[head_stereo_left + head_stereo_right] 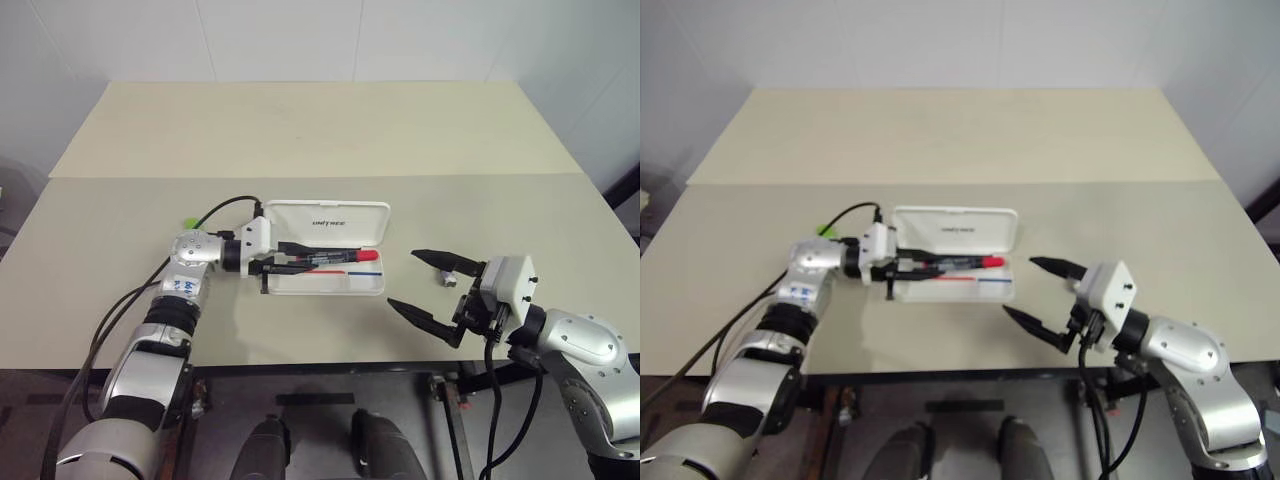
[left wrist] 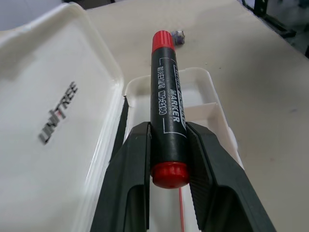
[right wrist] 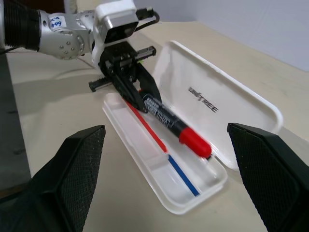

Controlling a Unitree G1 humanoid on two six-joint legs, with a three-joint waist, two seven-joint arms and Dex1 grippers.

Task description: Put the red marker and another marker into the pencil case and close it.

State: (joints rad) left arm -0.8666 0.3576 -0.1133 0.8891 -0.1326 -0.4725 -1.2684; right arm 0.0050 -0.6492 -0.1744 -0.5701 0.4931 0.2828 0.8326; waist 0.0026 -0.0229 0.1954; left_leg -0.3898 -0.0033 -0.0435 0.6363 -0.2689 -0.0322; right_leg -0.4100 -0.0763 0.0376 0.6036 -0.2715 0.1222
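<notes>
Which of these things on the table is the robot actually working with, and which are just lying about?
Part of the job:
- red marker, held in the left gripper over the tray
- pencil case, lid open
- light-green marker, on the table beside the left arm

Just lying about:
- small grey object on the table by the open right gripper

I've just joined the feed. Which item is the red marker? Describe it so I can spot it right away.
Start at the beige table and find the open white pencil case near its front middle. Just over the case's tray, the left tool is shut on the red marker, which lies lengthwise along the tray. It is short and thick, with a black barrel bearing white print and a red cap, unlike the thin red and blue stripes in the tray.
</notes>
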